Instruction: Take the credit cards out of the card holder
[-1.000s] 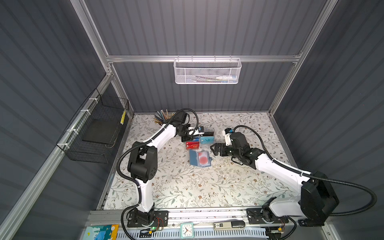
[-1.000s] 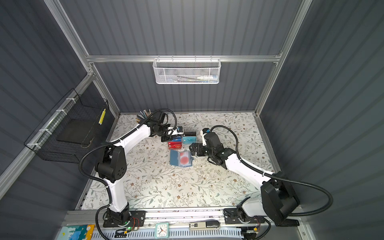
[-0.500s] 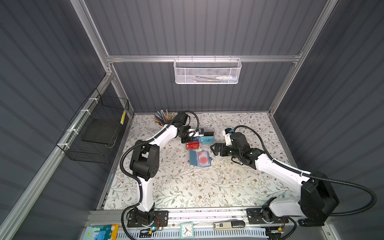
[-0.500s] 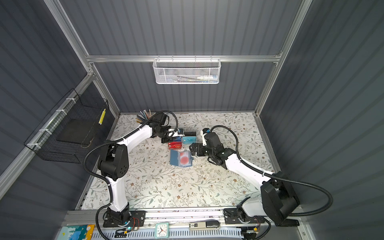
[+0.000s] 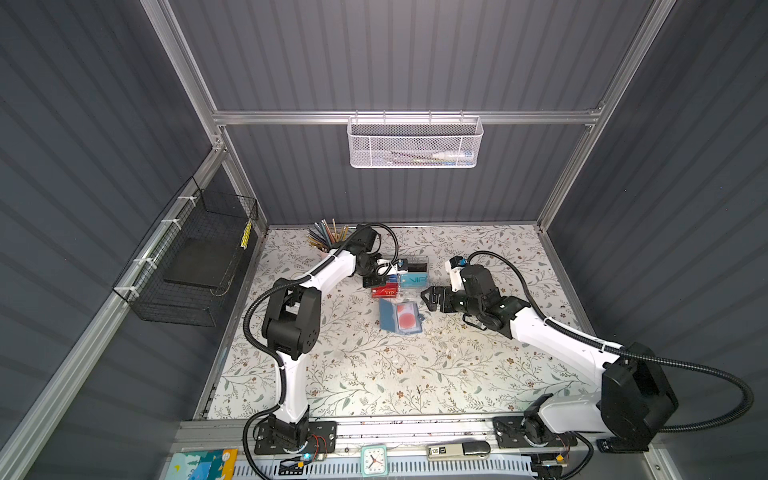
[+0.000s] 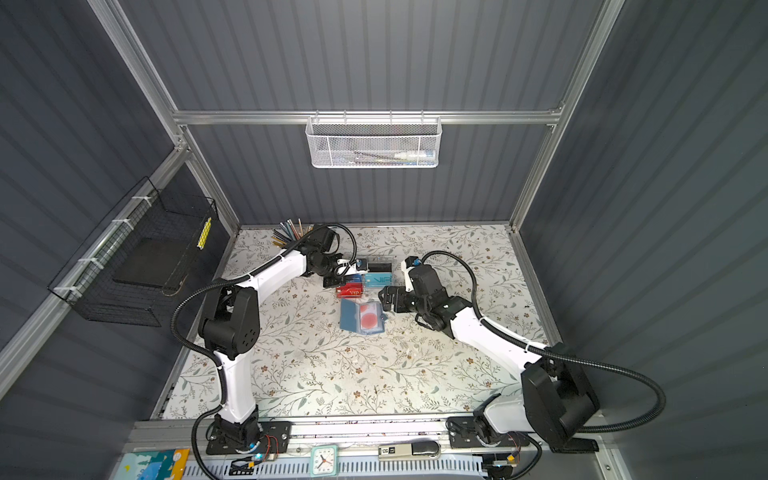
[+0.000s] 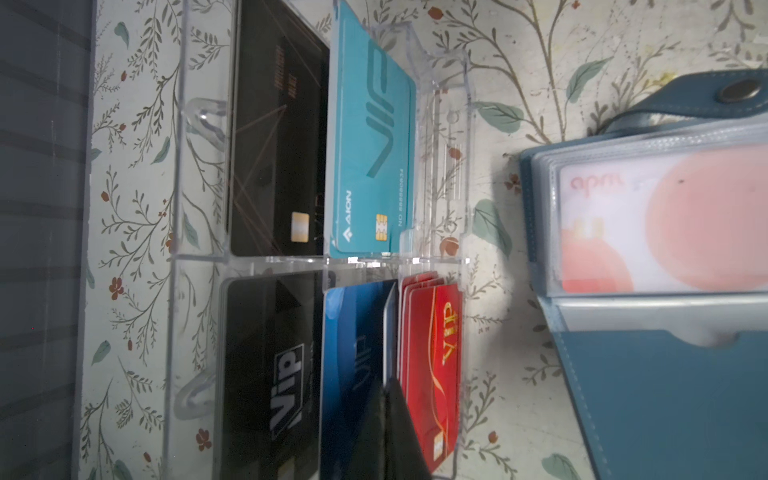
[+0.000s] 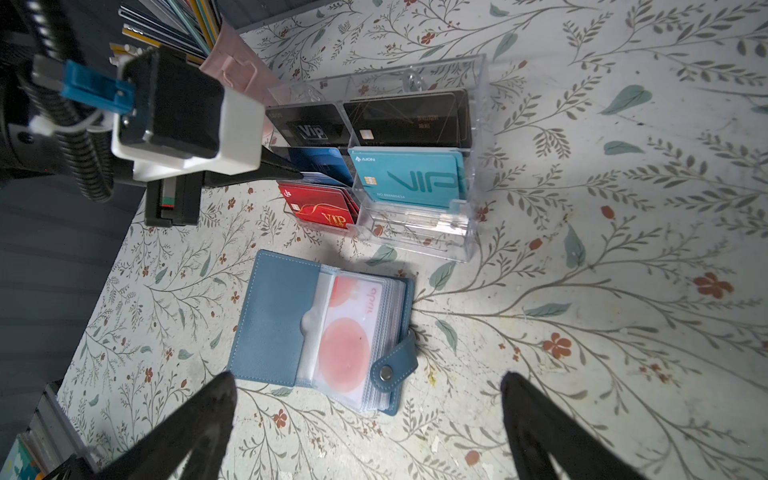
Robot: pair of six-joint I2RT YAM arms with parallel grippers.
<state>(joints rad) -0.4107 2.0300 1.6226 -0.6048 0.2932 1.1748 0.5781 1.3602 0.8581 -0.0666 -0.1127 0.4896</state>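
The card holder (image 5: pixel 390 316) (image 6: pixel 351 316) (image 8: pixel 274 316) (image 7: pixel 665 395) lies open on the flowered table, snap tab loose. A white credit card with red-orange circles (image 8: pixel 347 336) (image 7: pixel 665 224) sits in its top clear sleeve. My left gripper (image 5: pixel 380 281) (image 6: pixel 341 281) (image 7: pixel 392 399) (image 8: pixel 291 172) is shut on a blue credit card (image 7: pixel 390 332) (image 8: pixel 322 164), held edge-on inside the clear rack's middle left slot, beside the red cards. The right gripper (image 5: pixel 430 299) (image 6: pixel 386 299) (image 8: pixel 365 380) hangs open just right of the holder, above its snap tab, with nothing between its fingers.
The clear acrylic rack (image 5: pixel 422 291) (image 8: pixel 473 174) (image 7: pixel 465 124) with black, teal and red VIP cards stands just behind the holder. A cup of pencils (image 5: pixel 328 239) is at the back left. A black wire basket (image 5: pixel 195 257) hangs on the left wall and a white mesh one (image 5: pixel 413 143) on the back rail.
The left arm's elbow has shifted slightly. The left gripper has moved down a little; the right gripper, the holder and the rack stand as before.
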